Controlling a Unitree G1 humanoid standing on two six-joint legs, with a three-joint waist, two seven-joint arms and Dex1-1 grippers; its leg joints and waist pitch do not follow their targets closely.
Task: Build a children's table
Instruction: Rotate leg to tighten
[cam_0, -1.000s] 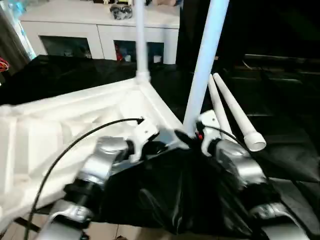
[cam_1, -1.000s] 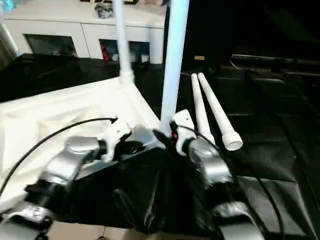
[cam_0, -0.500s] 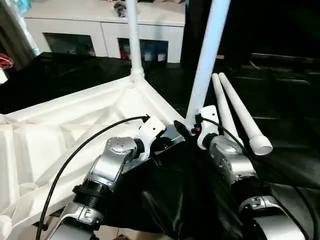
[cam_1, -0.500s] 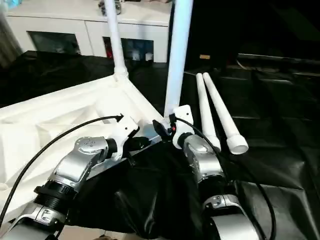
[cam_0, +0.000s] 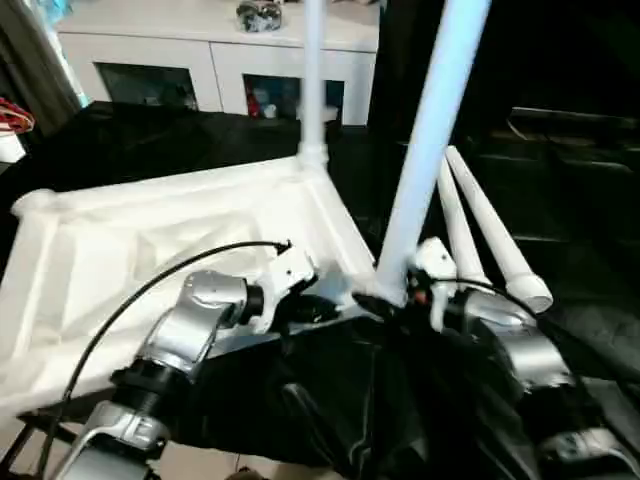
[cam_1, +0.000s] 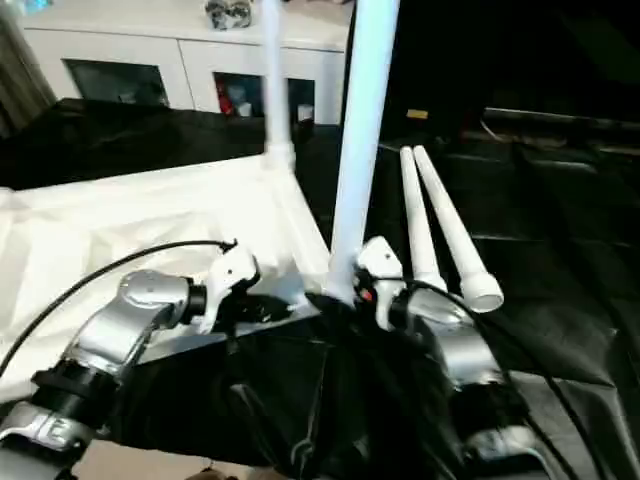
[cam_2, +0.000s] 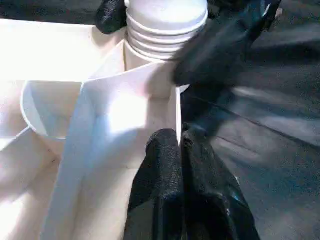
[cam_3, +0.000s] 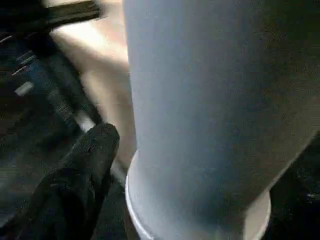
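On our left, the top (cam_0: 170, 240) lies upside down on the black-draped table (cam_0: 120, 150), its ribbed white plastic underside facing up. Our left gripper (cam_2: 175, 150) rests with jaws shut on the top's rim by the near corner socket, as it did a second ago. One leg (cam_0: 312, 80) stands in the far corner. The near leg (cam_0: 430, 140), smooth, tapered and matte white, stands in its socket, its threaded collar partly showing. Our right gripper (cam_0: 385, 300) has widened its jaws around this leg's base over the last second, so we judge it released or re-gripping. Two spare legs (cam_0: 490, 235) lie touching on the right.
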